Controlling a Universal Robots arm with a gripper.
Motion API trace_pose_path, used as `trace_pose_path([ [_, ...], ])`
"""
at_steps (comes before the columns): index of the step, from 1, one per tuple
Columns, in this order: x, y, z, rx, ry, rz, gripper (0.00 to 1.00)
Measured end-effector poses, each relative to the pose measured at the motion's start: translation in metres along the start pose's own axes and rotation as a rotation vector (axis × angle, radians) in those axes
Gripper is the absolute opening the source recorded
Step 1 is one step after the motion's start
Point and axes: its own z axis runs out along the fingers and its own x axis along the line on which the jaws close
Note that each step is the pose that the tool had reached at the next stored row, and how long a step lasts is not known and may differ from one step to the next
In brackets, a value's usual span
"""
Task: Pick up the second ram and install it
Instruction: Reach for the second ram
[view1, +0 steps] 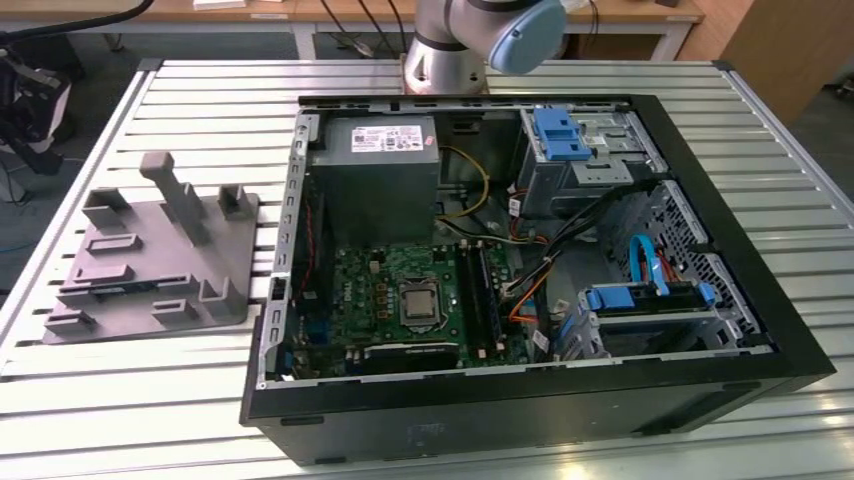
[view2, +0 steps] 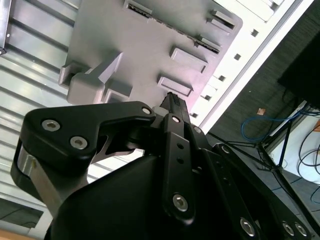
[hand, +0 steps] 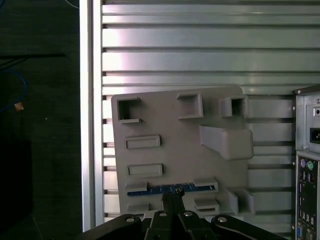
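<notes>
Looking down through the first wrist view, we see the second ram (hand: 172, 189) lying as a thin blue-edged stick in a slot of the grey moulded block (hand: 175, 145). The block rests on the slatted desk (view1: 200, 400), on the exterior view's left of the open computer case (view1: 534, 410). The claw (hand: 172, 196) hangs above the stick, apart from it. Its fingers look pressed together with nothing between them.

We judge 3 risks from here. A claw that comes down clenched would hit the ram's top edge instead of straddling it, so it must be spread first. An off-centre or skewed grip could tilt the thin board and wedge it in its slot, which might drag the block up with it. The block's tall posts (hand: 225, 140) stand near the stick, and a finger could clip 1 of them on the way down.
</notes>
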Motion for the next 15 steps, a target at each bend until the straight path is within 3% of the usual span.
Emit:
trace_pose_path([
  [15,0.0002,-0.0008,0.0204,0.0001,-0.0001,0.000,0.10],
])
